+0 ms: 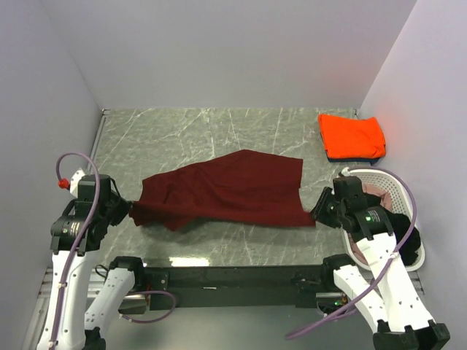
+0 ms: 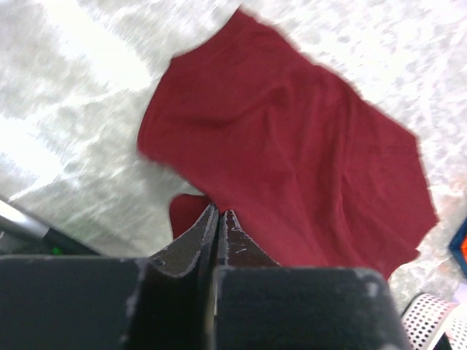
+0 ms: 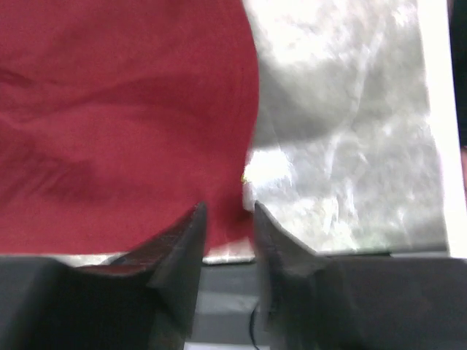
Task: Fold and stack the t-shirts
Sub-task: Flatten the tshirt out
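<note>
Status: maroon t-shirt (image 1: 226, 191) lies unfolded on the table (image 1: 182, 131). Your left claw (image 1: 125, 211) is clamped on its corner; right claw (image 1: 315, 213) stands apart astride the hem. One orange t-shirt (image 1: 352, 135) already folded, stacked far right.

left arm (image 1: 71, 251) is raised at the elbow, and left gripper (image 2: 219, 213) is pinched tight on the maroon t-shirt (image 2: 292, 146). right arm (image 1: 385, 273) reaches inward; right gripper (image 3: 226, 209) fingers stand slightly apart.

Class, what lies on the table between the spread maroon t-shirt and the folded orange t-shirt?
Nothing: only bare marbled table separates the maroon t-shirt from the orange t-shirt, as the top external view shows.
</note>
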Available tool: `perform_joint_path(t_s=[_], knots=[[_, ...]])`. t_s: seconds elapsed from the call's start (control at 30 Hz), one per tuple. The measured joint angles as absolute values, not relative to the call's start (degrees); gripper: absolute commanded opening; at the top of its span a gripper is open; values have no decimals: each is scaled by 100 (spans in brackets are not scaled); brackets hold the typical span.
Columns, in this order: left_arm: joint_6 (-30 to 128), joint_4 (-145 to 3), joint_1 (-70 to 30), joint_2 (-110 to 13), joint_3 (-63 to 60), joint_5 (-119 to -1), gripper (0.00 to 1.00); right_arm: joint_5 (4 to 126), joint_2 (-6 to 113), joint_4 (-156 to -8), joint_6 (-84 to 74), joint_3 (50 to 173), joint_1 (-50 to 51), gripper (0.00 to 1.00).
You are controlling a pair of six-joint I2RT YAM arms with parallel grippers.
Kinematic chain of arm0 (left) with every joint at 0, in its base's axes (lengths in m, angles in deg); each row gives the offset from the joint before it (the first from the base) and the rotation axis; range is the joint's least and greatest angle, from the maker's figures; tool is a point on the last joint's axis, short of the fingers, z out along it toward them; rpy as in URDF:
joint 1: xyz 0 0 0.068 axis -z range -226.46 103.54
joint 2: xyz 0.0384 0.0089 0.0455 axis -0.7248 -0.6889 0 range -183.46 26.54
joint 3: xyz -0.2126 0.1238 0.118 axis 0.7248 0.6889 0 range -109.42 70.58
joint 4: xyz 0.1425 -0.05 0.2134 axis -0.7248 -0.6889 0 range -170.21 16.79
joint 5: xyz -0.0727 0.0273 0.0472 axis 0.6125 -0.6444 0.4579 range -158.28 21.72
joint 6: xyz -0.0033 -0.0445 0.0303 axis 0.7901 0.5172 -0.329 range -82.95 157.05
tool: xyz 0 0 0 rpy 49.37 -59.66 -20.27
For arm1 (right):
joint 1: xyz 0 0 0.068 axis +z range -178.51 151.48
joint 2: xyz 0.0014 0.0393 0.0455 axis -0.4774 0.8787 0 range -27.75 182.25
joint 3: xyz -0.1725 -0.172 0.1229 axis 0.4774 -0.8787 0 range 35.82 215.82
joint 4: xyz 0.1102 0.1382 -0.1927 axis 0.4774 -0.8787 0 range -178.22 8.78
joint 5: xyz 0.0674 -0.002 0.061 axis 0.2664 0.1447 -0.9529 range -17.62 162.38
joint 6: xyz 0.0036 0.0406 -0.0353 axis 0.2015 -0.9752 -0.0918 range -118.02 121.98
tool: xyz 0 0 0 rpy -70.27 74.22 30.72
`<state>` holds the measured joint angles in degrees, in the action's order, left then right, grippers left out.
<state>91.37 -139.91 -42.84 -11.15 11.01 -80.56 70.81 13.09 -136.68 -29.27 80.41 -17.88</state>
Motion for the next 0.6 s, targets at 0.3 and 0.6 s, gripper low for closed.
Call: perform_joint_path(t_s=[0.3,0.6], knots=[[9225,-14480,-4284,-571,1134,-8036,61,7081,1263,-14068,-2957,8090,-1797,55],[8890,-13763,-4284,-1190,1446,-7489,51,6282,2483,-13071,-2743,8087,-1646,49]])
